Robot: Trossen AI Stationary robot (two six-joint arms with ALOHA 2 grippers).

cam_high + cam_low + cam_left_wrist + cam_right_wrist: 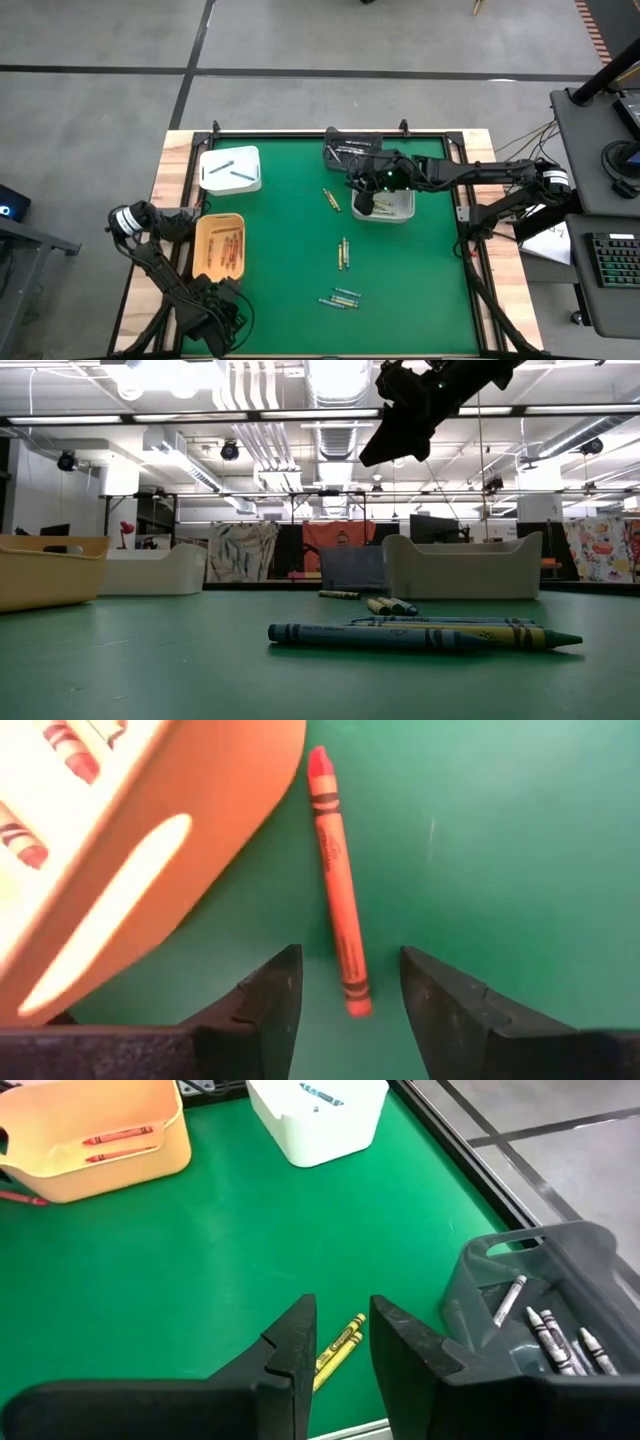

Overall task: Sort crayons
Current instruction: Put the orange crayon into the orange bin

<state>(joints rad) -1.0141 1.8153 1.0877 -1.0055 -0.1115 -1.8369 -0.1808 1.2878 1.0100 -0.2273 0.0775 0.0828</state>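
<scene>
The left hand [345,1005] sits low over the green surface [400,270], fingers apart and holding nothing — a red crayon [336,890] lies flat between them, just beside the orange tray [219,247], which holds more red crayons. The right hand [342,1342] hangs above the white bin [383,206], fingers parted and empty. Two yellow crayons [337,1348] lie side by side on the surface; grey-white ones rest in the grey bin [530,1295].

High view: overhead, straight down, whole green table [400,260].
Low view: tabletop height, level, crayons [420,635] near.
Left wrist: close beside orange tray [150,850].
Right wrist: shares orange tray.
</scene>
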